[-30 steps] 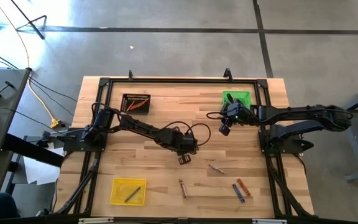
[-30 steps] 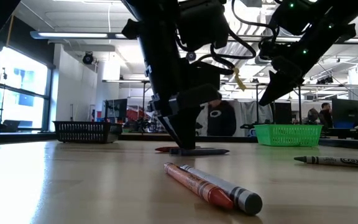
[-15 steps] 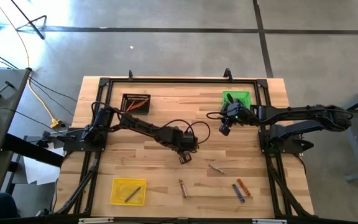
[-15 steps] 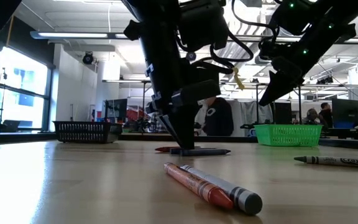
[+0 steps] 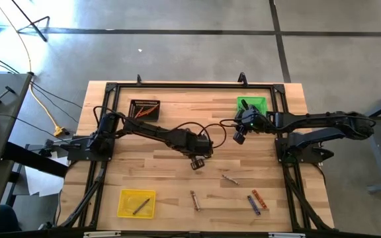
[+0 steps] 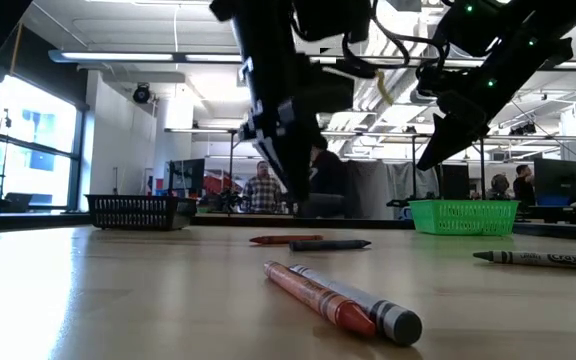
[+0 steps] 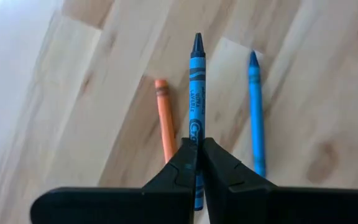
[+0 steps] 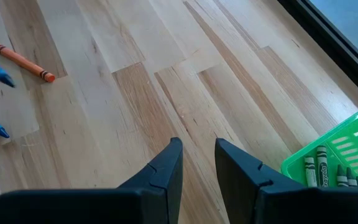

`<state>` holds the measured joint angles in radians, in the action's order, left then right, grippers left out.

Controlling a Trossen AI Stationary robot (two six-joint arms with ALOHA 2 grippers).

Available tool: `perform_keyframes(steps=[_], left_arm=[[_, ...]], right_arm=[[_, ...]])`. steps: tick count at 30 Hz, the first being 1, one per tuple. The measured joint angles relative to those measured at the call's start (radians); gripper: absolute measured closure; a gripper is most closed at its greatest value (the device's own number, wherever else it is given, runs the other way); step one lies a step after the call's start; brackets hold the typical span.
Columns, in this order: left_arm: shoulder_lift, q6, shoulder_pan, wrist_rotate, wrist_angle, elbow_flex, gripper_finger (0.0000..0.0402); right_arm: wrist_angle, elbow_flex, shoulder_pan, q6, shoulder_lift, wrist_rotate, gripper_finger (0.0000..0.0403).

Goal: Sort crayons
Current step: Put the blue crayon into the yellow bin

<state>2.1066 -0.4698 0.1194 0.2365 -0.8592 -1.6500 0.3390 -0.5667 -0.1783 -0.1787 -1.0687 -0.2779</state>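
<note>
My left gripper (image 7: pixel 197 142) is shut on a blue crayon. It hangs above the middle of the table (image 5: pixel 196 164), fingers pointing down. Right below it an orange crayon (image 7: pixel 164 118) and a second blue crayon (image 7: pixel 255 112) lie flat on the wood. In the low view the gripper's tips (image 6: pixel 303 205) stand clear above those crayons (image 6: pixel 286 239). My right gripper (image 8: pixel 197 162) is open and holds nothing. It hovers beside the green tray (image 5: pixel 251 104).
A black tray (image 5: pixel 144 109) with orange crayons stands at the far left, and a yellow tray (image 5: pixel 136 203) holding one crayon at the near left. The green tray (image 8: pixel 334 155) holds crayons. Loose crayons lie near the front: one (image 5: pixel 229 178) and two pairs (image 5: pixel 255 201).
My left gripper has risen straight up from the table, off the crayons it stood among. It has lifted one blue crayon; the others stay lying on the wood where they were.
</note>
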Motion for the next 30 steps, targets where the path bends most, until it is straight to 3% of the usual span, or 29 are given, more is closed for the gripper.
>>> perform_keyframes(steps=[7,13,18,23,30], left_arm=[[-0.011,-0.183,0.112,-0.137,-0.344,-0.120,0.0401],[-0.017,-0.447,0.269,-0.289,-0.628,-0.239,0.0401],[-0.023,-0.676,0.428,-0.437,-0.708,-0.289,0.0401],[-0.027,-0.873,0.555,-0.435,-0.697,-0.289,0.0401],[-0.028,-1.060,0.645,-0.310,-0.711,-0.255,0.0401]], right_arm=[[-0.002,0.000,0.000,0.000,0.000,0.000,0.0315],[-0.008,0.000,0.000,-0.001,0.000,0.000,0.0315],[-0.014,0.000,0.001,-0.005,0.000,0.000,0.0315],[-0.017,0.000,0.002,-0.006,0.000,0.000,0.0315],[-0.034,0.000,0.002,-0.029,0.000,0.000,0.0315]])
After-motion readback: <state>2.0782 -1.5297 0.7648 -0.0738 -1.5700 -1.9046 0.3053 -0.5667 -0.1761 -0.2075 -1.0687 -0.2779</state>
